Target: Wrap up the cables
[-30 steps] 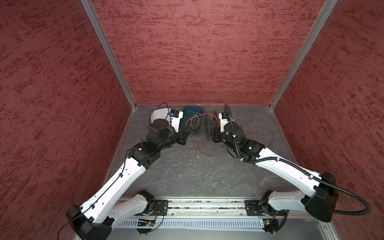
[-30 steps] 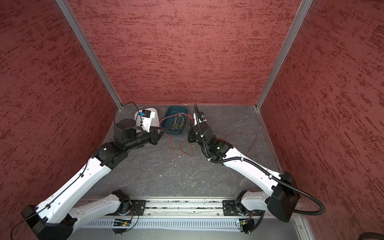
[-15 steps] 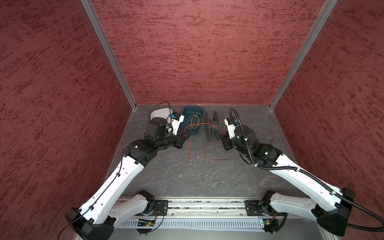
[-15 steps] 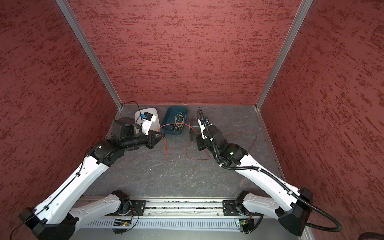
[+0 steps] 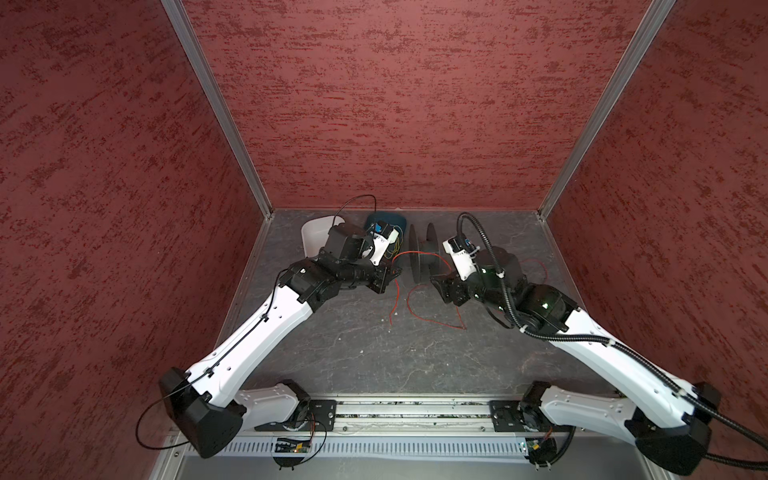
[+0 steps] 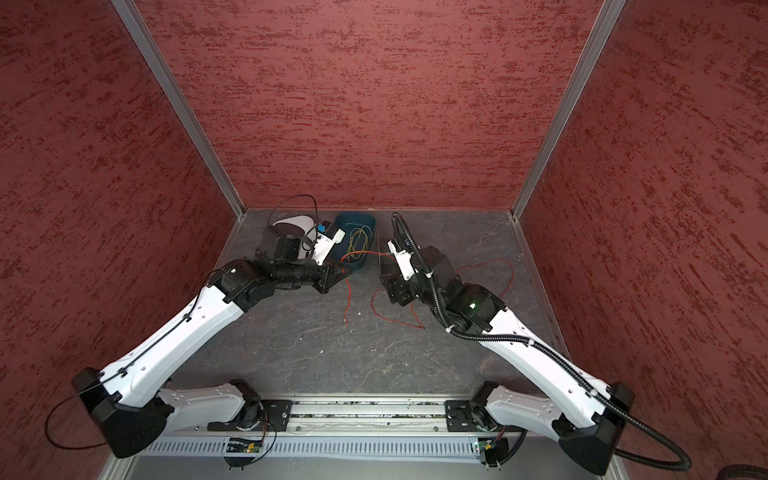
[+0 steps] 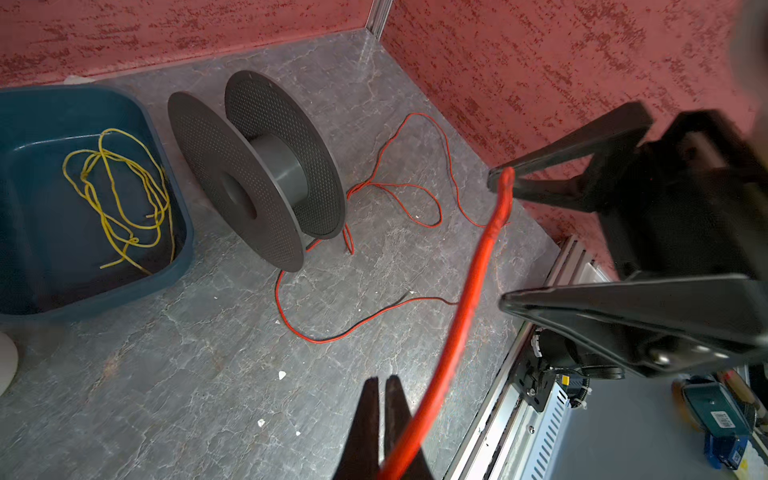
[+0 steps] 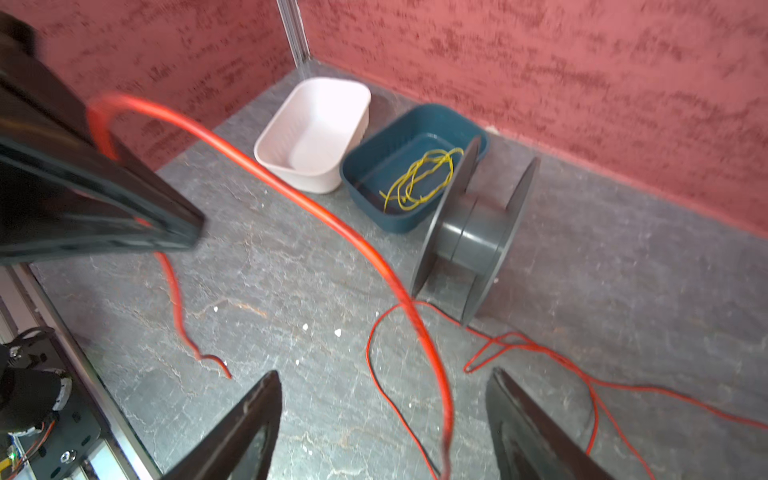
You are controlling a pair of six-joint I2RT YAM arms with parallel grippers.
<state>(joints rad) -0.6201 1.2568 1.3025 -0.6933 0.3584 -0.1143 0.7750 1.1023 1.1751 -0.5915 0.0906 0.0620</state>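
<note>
Yellow wires point(image 8: 419, 178) in blue bin point(image 8: 399, 220) — left gripper point(image 7: 382, 382) clamps the red cable point(image 7: 469, 299); right gripper point(image 8: 384, 372) spread, empty.

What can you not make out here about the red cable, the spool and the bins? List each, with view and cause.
- Hold of the left gripper on the red cable: cut off by the bottom edge in the left wrist view, blurred in the right wrist view.
- Whether that cable is fixed to the spool: its flange hides that, both wrist views.
- White bin: mostly covered by the left arm in the top right view.
</note>
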